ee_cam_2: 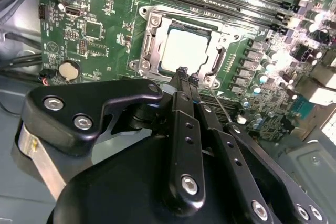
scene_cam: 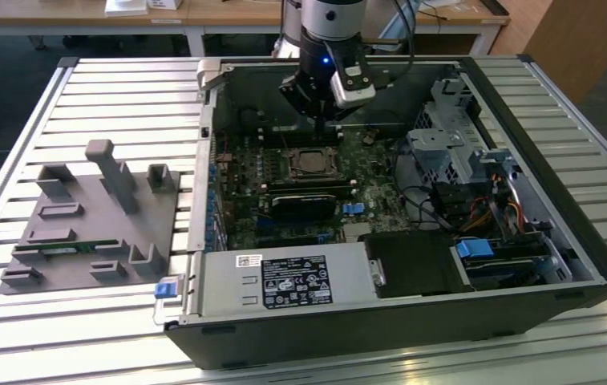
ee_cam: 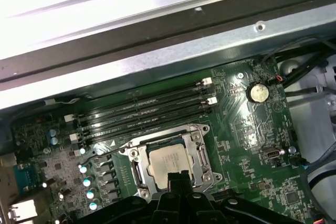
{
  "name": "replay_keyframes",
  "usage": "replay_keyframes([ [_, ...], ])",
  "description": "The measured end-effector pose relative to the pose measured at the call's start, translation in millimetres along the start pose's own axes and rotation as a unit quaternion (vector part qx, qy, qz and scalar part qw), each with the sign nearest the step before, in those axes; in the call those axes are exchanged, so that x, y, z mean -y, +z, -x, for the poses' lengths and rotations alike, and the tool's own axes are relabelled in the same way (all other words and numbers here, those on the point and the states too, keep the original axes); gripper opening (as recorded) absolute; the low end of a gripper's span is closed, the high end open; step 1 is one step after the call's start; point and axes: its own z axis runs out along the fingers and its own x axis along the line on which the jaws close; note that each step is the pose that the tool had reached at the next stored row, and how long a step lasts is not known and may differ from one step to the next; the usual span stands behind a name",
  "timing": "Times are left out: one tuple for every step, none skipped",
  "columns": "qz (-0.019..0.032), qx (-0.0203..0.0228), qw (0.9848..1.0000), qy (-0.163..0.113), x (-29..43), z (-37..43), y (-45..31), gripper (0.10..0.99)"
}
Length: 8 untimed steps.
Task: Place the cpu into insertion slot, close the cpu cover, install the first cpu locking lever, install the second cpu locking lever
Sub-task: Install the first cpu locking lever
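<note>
Tool: the tool (ee_cam_2: 188, 73) hangs low over the motherboard (ee_cam_2: 94, 35). Its tips are pressed together with only a slit between them, and nothing is visibly pinched.
Carrier: the open computer case (scene_cam: 389, 329) lies on its side on the slatted surface (scene_cam: 121, 80), with the motherboard on its floor.
Cpu: the cpu (ee_cam_2: 184, 50) lies flat in the socket near the middle of the motherboard, grey top up, just beside the row of memory slots (ee_cam: 142, 114).
Cpu cover: the cpu cover (ee_cam_2: 151, 40) looks to be down over the chip, its silvery frame ringing the grey top.
Lever: a thin wire lever (ee_cam_2: 220, 107) runs out past one socket corner toward the row of capacitors (ee_cam_2: 257, 82). It does not look latched.
Key relation: the tool tips hover above the socket, roughly over the chip and clear of the root of that wire lever. The lever's long axis leads away from the tips, slantwise across the board.
Stage, as judged: chip seated and cover closed. The work is on the levers.
</note>
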Motion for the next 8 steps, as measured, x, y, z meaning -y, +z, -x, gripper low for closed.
replay_keyframes([
  [0.0000,-0.0001,1.0000,-0.003,0.0,0.0,0.0,0.106],
  [0.0000,-0.0001,1.0000,-0.007,0.0,0.0,0.0,0.106],
  [0.0000,-0.0002,1.0000,-0.010,0.0,0.0,0.0,0.106],
  [0.0000,-0.0002,0.9999,-0.013,0.0,0.0,0.0,0.106],
  [0.0000,-0.0003,0.9999,-0.016,0.0,0.0,0.0,0.106],
  [0.0000,-0.0003,0.9998,-0.019,0.0,0.0,0.0,0.106],
  [0.0000,-0.0004,0.9997,-0.023,0.0,0.0,0.0,0.106],
  [0.0000,-0.0005,0.9997,-0.026,0.0,0.0,0.0,0.106],
])
